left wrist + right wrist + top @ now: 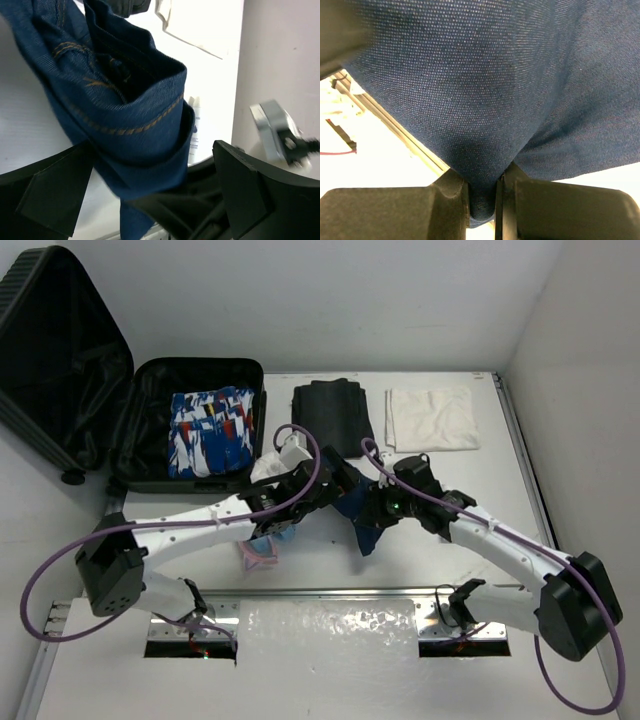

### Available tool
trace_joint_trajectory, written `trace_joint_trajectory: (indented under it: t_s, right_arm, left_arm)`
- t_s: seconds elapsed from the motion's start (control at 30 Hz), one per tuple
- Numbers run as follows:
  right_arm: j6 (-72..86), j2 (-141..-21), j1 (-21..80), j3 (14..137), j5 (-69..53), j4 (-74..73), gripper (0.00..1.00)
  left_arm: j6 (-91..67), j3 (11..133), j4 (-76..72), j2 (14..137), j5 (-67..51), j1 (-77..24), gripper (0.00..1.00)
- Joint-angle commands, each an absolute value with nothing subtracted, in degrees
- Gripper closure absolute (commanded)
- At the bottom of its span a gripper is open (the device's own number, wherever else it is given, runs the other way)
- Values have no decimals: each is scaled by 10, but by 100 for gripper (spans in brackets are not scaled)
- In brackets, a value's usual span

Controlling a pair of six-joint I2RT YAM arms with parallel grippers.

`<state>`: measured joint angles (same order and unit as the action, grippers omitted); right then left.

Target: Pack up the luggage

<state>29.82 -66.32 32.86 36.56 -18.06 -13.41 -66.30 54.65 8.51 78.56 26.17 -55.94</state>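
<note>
denim jeans [358, 515], dark blue with tan stitching, hang above the middle of the white bench [330, 565], where both arms meet. the right pincer [380, 508] is nearly closed, and its wrist view shows a fold of the jeans [485, 90] nipped tight between its two fingers [482, 187]. the left pincer [332, 480] stands wide. in its wrist view a stitched hem of the jeans [135, 120] droops between the spread fingers [152, 150], against the finger on the left of that view and clear of the other one.

the luggage [60, 360] lies open at the far left corner of the bench. its ribbed black lid is tipped back against the wall, and its base lies flat just beside the left arm's reach. a garment patterned in blue, white and red [212, 430] lies inside the base. right of the luggage a folded black garment [333, 415] and a folded white cloth [432, 418] lie side by side, close but apart. a small pink and pale blue cloth [258, 550] lies on the bench under the left arm.
</note>
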Motion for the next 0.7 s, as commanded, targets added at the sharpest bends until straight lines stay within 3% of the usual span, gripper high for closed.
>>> trace_joint_trajectory:
  t_s: [0.0,0.2,0.33,0.37,0.43,0.53,0.57,0.6,0.63,0.67]
  right_arm:
    - [273,-643,331,371,-200,-89,100]
    - [250,-644,343,372,-200,-88,99]
    - [236,-637,346,374,-206,-81,92]
    - [234,-635,348,376,-207,-83,90]
    - [228,-633,350,377,-209,-85,89]
    - [223,-619,350,374,-199,-91,87]
    - [222,-614,350,374,-198,-93,81]
    - [220,-605,350,373,-200,-94,75]
    - [218,-599,350,372,-203,-96,66]
    - [218,-592,350,370,-204,-97,42]
  left_arm:
    - [-684,570,39,810,271,-564,0]
    - [-699,618,79,866,268,-567,0]
    - [-707,628,91,897,259,-572,0]
    - [-703,625,85,899,255,-572,5]
    - [-700,627,88,904,257,-573,25]
    - [-693,628,100,897,266,-573,65]
    - [-690,628,105,896,268,-572,71]
    - [-686,628,107,891,270,-572,86]
    - [-681,629,111,889,272,-573,94]
    - [-673,635,125,888,279,-572,100]
